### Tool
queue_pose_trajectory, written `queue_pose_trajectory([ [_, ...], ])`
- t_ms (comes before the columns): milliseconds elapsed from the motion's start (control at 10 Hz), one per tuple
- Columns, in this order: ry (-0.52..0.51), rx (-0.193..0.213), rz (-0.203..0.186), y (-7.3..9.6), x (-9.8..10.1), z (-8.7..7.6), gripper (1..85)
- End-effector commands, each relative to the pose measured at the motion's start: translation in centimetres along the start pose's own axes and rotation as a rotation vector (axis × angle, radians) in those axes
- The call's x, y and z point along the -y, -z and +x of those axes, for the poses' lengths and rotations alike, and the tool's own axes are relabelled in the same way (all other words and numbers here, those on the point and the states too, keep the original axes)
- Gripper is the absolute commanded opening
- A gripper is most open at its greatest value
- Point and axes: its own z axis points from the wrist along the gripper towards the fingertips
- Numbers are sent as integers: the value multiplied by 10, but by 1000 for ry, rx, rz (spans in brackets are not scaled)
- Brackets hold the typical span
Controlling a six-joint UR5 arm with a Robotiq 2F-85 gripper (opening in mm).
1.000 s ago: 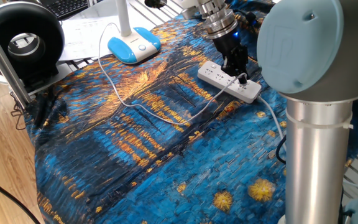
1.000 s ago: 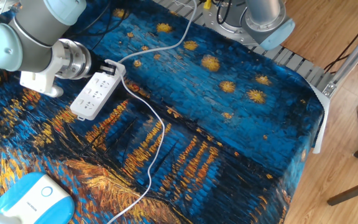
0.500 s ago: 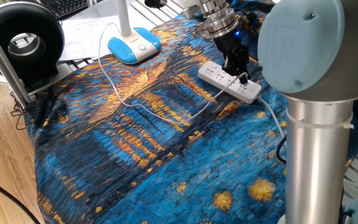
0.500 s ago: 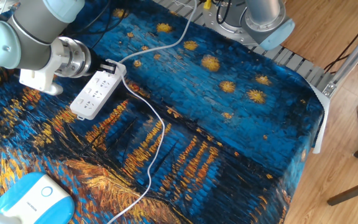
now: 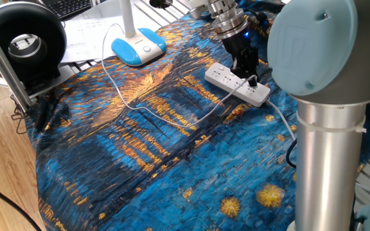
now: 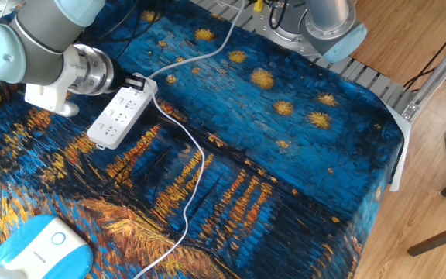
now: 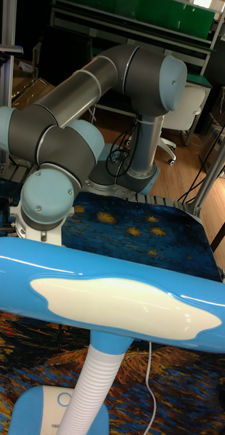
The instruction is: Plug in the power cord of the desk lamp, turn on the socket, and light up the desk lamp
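The socket [image 5: 236, 83] [image 6: 121, 113] lies on the blue-and-gold cloth. My gripper [image 5: 246, 69] [image 6: 135, 81] hangs low over its end where the thick cable leaves. The dark fingers stand close together right at the small plug [image 5: 253, 81]; whether they clamp it is hidden. The power cord [image 5: 172, 122] [image 6: 194, 174] [image 7: 150, 380] runs from that end across the cloth to the desk lamp. The lamp's blue-and-white base [image 5: 139, 46] [image 6: 41, 244] stands at the table's edge. Its blue head [image 7: 112, 299] fills the tall fixed view and looks unlit.
A black round fan-like device [image 5: 24, 45] stands behind a metal post at the corner. The socket's thick white cable [image 6: 207, 53] leads off towards the robot's base [image 6: 327, 23]. The arm's grey column [image 5: 326, 160] rises at the cloth's edge.
The wrist has shifted very slightly away from the socket. The plug, cord and lamp have not moved.
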Motion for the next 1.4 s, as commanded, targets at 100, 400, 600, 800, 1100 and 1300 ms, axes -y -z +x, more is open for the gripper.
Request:
queue_pose_trajectory([
  [100, 5, 15, -18, -4, -2, -3, 13],
  [400, -3, 15, -22, 1, -7, -6, 13],
  [600, -1, 18, -36, 3, -10, -1, 13],
  [800, 0, 18, -46, 3, -12, 0, 13],
  [1100, -11, 22, -45, 3, -13, -2, 13],
  [1300, -15, 27, -30, 6, -9, -1, 13],
])
